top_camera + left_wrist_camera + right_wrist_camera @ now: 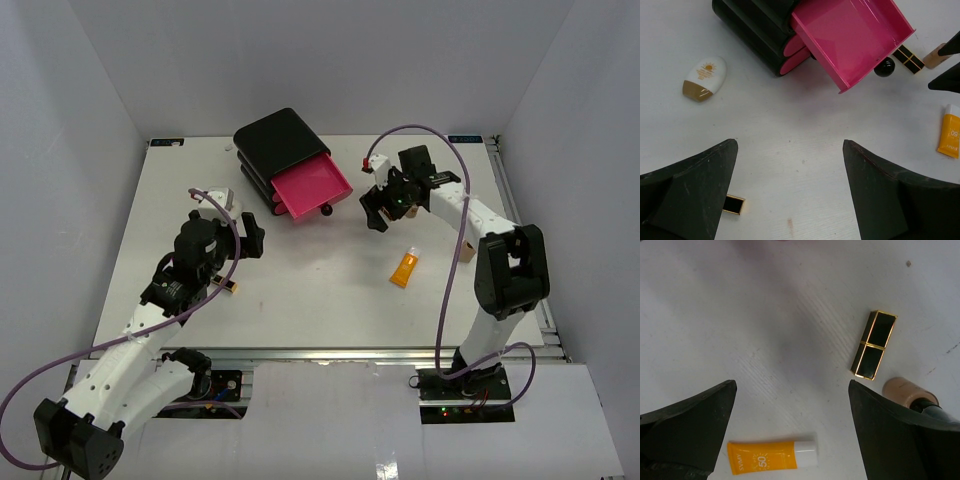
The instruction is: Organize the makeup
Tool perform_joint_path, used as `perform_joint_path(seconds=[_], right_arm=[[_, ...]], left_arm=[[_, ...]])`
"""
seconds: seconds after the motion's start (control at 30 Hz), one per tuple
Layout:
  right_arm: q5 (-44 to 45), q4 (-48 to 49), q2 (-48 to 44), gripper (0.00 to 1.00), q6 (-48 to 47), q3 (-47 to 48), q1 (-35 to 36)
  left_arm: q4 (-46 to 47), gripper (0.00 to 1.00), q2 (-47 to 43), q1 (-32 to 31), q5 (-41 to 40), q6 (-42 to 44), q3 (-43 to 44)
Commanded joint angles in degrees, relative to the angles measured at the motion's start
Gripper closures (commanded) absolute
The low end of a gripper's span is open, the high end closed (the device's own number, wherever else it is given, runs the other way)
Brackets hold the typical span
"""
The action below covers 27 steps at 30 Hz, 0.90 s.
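Observation:
The orange squeeze tube point(405, 268) with a white cap lies right of centre; it shows in the right wrist view point(772, 456) and the left wrist view point(950, 136). One black-and-gold lipstick point(874, 344) and the tan dark-capped bottle point(905, 391) lie under my right gripper point(380, 212), which is open and empty point(792, 385) above the table. They also show by the drawer, the lipstick point(908, 58) beside the bottle point(936, 56). The second lipstick point(232, 288) lies by my left arm, half hidden under a finger point(734, 204). My left gripper point(250, 236) is open and empty point(790, 142).
The black box point(278, 140) stands at the back centre with its top pink drawer point(312, 188) pulled out and empty point(852, 37); the drawer's black knob point(885, 67) points towards the front, slightly right. A white-and-tan oval bottle point(705, 78) lies left of the box.

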Motion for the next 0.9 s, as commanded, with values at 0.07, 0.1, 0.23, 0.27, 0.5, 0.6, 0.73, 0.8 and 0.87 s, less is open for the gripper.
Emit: perform_joint_path(seconds=[0.07, 0.1, 0.23, 0.27, 0.5, 0.6, 0.73, 0.8, 0.87], right_arm=[[8.8, -2.2, 7.7, 0.0, -0.2, 10.6, 0.0], [9.3, -2.2, 8.7, 0.0, -0.6, 11.4, 0.0], [11.2, -2.4, 13.4, 0.0, -2.0, 14.9, -0.1], [11.4, -2.4, 14.4, 0.0, -2.2, 15.5, -0.1], [12.4, -2.5, 19.9, 0.08, -3.7, 19.3, -0.3], [12.2, -2.6, 21.8, 0.14, -3.6, 20.5, -0.8], [11.2, -2.6, 23.2, 0.21, -3.2, 21.1, -1.6], [10.4, -2.7, 23.9, 0.26, -2.8, 21.2, -2.0], [9.7, -2.7, 24.0, 0.31, -2.8, 21.1, -2.0]], left_arm=[[1.3, 0.03, -1.2, 1.5, -0.8, 0.7, -0.9], [1.3, 0.03, -1.2, 1.6, -0.7, 0.8, -0.9], [1.4, 0.03, -0.8, 1.9, -0.2, 0.8, -1.0], [1.5, 0.03, -0.8, 2.0, -0.1, 0.8, -1.0], [1.6, 0.03, -0.5, 2.3, 0.0, 1.0, -1.1], [1.7, 0.03, -0.3, 2.4, 0.1, 1.0, -1.2], [1.8, 0.03, 0.1, 2.7, 0.3, 1.0, -1.3], [1.7, 0.03, 0.2, 2.7, 0.4, 1.1, -1.3], [1.9, 0.03, 0.2, 2.7, 0.5, 1.1, -1.3]])
